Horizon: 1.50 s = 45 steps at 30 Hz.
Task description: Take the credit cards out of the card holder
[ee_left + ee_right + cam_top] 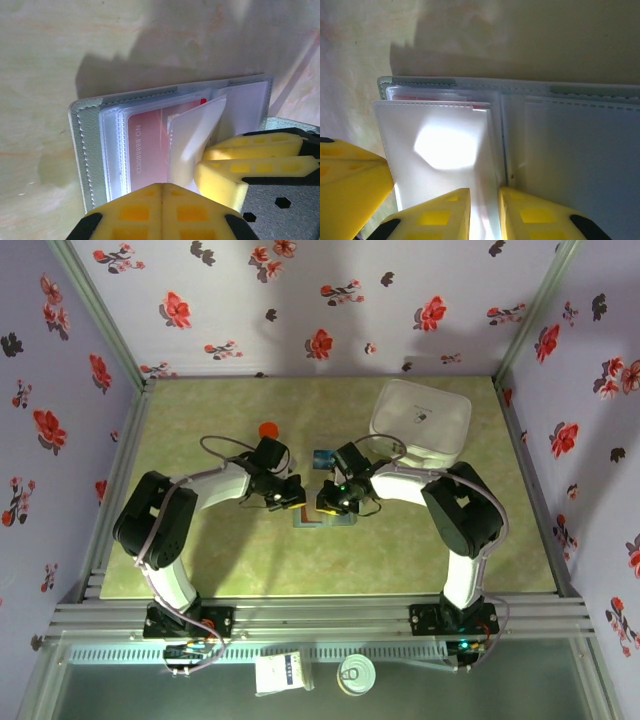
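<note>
I have both grippers down on the open card holder [87, 150] on the table [200, 560]. The left gripper [161, 195] has its jaws pressed fully together at the holder's near edge, and a red card [147, 150] sits in its pocket just ahead of them. The right gripper [484, 200] stands narrow, its jaws astride one clear sleeve [435, 150] of the holder. A teal card [323, 456] lies just beyond both grippers.

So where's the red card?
In the left wrist view, the red card sits inside the clear sleeves of the card holder, just above the left gripper.
</note>
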{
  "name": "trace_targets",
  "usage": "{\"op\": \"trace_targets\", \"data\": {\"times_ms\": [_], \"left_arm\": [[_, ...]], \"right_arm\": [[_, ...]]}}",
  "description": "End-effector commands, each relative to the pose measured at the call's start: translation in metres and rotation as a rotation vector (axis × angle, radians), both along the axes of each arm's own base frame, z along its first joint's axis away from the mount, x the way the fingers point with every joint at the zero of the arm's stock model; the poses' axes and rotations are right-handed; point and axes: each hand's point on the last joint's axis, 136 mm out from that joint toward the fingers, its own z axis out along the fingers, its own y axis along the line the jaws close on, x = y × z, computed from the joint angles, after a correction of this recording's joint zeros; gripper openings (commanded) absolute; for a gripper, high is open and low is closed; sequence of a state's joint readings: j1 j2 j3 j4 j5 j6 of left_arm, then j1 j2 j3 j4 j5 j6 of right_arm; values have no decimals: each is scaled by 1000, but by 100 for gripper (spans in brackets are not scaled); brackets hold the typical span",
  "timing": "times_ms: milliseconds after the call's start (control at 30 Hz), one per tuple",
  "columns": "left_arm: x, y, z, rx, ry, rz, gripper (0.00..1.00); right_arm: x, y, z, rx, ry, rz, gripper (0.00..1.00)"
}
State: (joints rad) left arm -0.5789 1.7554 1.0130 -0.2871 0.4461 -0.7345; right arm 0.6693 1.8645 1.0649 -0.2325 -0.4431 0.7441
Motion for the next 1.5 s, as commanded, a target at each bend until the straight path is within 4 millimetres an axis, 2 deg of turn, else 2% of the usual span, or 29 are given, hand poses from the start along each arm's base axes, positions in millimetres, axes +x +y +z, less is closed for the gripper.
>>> {"op": "trace_targets", "data": {"times_ms": [0,200,433,967,1467], "left_arm": [[2,-10,5,-25,8,-3,4],[4,-7,7,-13,-3,13,4],[2,13,-8,94,-5,51,4],[-1,9,-22,99,43,38,4],[3,-13,4,32,9,-4,4]], "right_arm": [[-3,-10,-4,-24,13,-19,23],[-4,-15,-9,-31,21,-26,20],[-7,-20,-15,-31,32,-35,17],[-6,-18,-11,-22,28,-34,17],[-6,-16,-7,-3,29,-31,18]]}}
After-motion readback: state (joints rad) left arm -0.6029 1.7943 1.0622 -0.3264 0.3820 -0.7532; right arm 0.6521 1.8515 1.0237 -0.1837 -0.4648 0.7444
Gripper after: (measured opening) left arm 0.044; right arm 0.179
